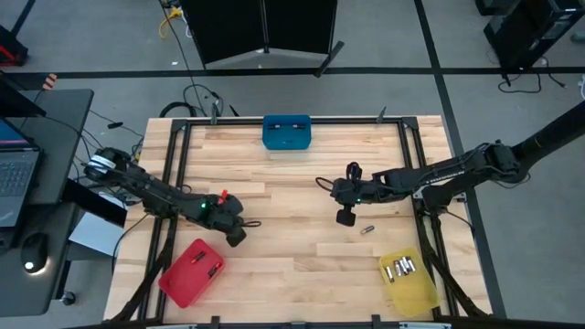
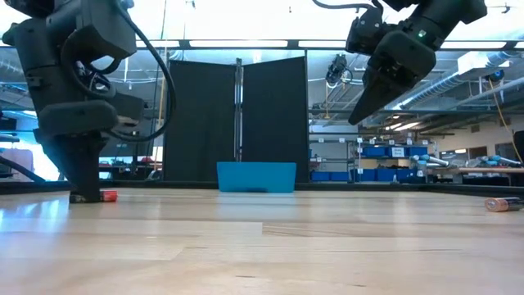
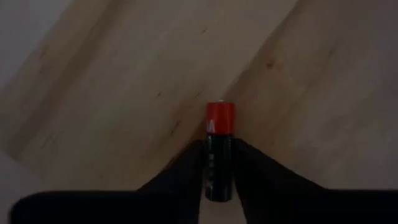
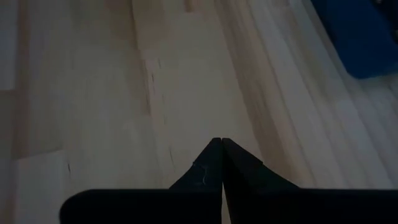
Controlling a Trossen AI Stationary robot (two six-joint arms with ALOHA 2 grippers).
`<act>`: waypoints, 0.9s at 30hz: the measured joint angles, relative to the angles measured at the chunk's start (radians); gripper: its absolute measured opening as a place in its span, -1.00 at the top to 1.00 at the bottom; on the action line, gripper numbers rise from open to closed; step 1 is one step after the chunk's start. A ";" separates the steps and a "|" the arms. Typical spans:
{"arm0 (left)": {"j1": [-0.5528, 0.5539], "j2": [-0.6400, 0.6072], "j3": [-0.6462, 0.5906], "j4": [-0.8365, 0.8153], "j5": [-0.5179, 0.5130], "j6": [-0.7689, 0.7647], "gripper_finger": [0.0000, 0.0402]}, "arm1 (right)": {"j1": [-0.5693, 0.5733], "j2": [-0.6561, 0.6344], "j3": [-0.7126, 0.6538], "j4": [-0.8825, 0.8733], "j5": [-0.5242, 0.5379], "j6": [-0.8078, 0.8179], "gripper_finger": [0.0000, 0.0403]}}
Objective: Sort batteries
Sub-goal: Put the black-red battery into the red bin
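Note:
A black battery with a red end (image 3: 219, 149) lies on the wooden table (image 1: 292, 192) at its left side. The red end also shows in the low view (image 2: 108, 196). My left gripper (image 3: 219, 143) stands over the battery, pointing steeply down and shut on it. My right gripper (image 1: 345, 217) hangs shut and empty above the table's right half (image 2: 360, 115) (image 4: 222, 140). A silvery battery (image 1: 367, 229) (image 2: 501, 203) lies on its side on the wood just near-right of that gripper. My left gripper pinches the battery's black body (image 3: 219, 177) between its two fingers, one on each long side. The fingers come from above, slanting steeply down. The red end (image 3: 220, 118) sticks out past the fingertips. The battery lies level on the table.
A blue bin (image 1: 286, 131) stands at the far edge. A red bin (image 1: 187, 274) is near-left and holds small batteries. A yellow bin (image 1: 409, 283) is near-right and holds silvery batteries. Bare wood lies between the arms. A black frame runs along the table's sides.

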 joint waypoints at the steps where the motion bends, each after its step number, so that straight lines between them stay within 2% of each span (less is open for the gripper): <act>1: 0.000 0.002 -0.001 0.000 0.006 0.027 0.58 | 0.000 0.000 0.000 0.000 0.000 -0.003 0.94; 5: 0.000 0.005 0.023 -0.025 0.029 0.131 0.77 | -0.001 0.000 0.000 0.003 0.000 -0.008 0.94; 13: -0.014 -0.002 0.211 -0.184 0.050 0.343 0.77 | -0.003 0.000 0.000 0.029 0.000 -0.026 0.94; 16: -0.034 -0.002 0.310 -0.259 0.052 0.370 0.77 | -0.003 0.000 0.000 0.030 0.000 -0.026 0.94; 22: -0.139 -0.004 0.489 -0.521 0.077 0.294 0.77 | -0.003 0.000 0.001 0.030 0.000 -0.022 0.94; 27: -0.302 -0.011 0.514 -0.546 0.126 0.067 0.77 | -0.003 0.000 0.001 0.038 0.001 0.007 0.94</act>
